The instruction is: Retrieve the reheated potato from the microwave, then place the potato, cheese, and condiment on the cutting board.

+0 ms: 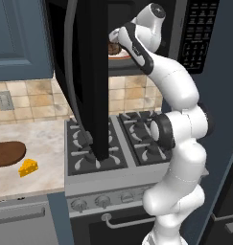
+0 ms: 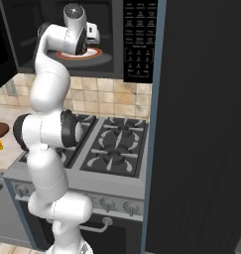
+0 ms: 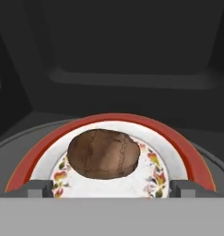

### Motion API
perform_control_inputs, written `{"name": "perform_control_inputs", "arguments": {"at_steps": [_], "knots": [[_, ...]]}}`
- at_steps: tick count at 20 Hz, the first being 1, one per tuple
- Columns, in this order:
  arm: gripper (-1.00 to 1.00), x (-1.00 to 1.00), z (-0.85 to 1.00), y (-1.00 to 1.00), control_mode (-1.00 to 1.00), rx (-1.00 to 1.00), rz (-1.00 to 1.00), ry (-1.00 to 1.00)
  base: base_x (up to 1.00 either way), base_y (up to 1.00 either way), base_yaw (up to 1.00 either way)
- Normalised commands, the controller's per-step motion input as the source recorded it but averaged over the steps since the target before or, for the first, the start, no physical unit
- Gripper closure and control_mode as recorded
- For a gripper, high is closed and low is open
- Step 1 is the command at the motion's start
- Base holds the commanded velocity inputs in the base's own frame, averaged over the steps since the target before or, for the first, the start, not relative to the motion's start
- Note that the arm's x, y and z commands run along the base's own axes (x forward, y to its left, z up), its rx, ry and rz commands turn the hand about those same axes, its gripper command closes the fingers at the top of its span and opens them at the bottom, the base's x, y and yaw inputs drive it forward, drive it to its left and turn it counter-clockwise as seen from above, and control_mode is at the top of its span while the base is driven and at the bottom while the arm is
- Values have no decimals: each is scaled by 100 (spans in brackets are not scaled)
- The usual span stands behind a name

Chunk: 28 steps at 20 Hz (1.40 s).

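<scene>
In the left base view the microwave (image 1: pixel 137 33) hangs with its door swung wide, the arm reaching into its cavity, while the cutting board (image 1: pixel 6 154) and cheese (image 1: pixel 28 168) lie apart on the worktop (image 1: pixel 41 143). The right base view shows a red-rimmed plate (image 2: pixel 94 53) inside. In the hand view the potato (image 3: pixel 104 154) rests on that plate, long axis crosswise, between the spread, released pincer (image 3: pixel 111 188) fingertips (image 3: pixel 39 188).

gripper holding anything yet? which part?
Nothing held. The gripper is open, fingertips wide apart just short of the potato on its plate in the microwave.
</scene>
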Motion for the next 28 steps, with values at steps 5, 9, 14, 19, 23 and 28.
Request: {"name": "perform_control_inputs", "arguments": {"at_steps": [5,9,14,19,23,28], "knots": [[-100,21,-2,5,-100,0,9,6,0,0,0],[-100,22,0,5,-100,0,12,8,0,0,0],[-100,19,-1,1,-100,0,13,7,0,0,0],[-100,18,-5,0,-100,0,15,3,0,0,0],[-100,19,-2,0,-100,0,16,0,0,0,0],[-100,19,-3,0,-100,-1,17,0,0,0,0]]}}
